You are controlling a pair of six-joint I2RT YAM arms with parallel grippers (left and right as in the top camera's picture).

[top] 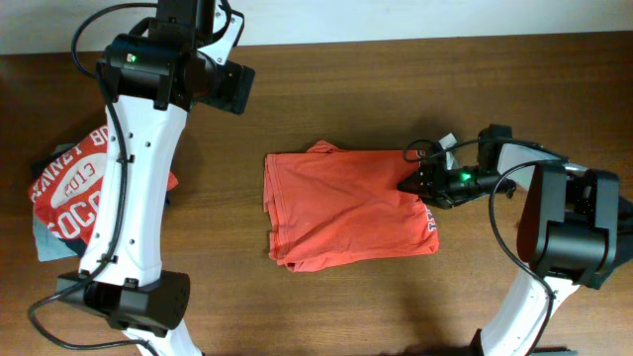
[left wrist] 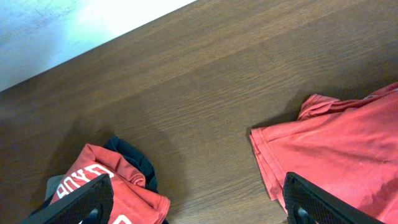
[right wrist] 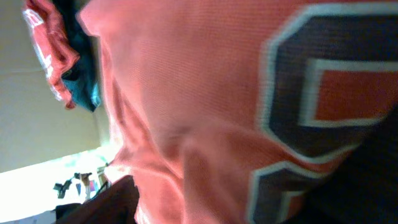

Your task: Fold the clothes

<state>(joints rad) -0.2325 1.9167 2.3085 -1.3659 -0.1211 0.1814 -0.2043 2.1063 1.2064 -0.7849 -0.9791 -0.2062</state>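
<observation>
An orange-red shirt (top: 341,208) lies folded in the middle of the table. Its left edge shows in the left wrist view (left wrist: 336,143). My right gripper (top: 413,181) is down at the shirt's right edge. In the right wrist view the shirt fabric (right wrist: 186,93), with a dark printed letter (right wrist: 323,93), fills most of the frame and bulges between the spread fingers of the right gripper (right wrist: 236,199). My left gripper (left wrist: 199,196) hangs open and empty high above the table. It sits between the shirt and a pile of clothes topped by a red tee with white print (top: 74,188).
The pile at the table's left edge (left wrist: 106,180) also holds a dark piece (left wrist: 134,155) and a pale grey-blue piece (top: 49,242). The left arm's white links (top: 129,198) stretch over the table's left side. A light wall or floor strip (left wrist: 74,25) runs beyond the table's far edge.
</observation>
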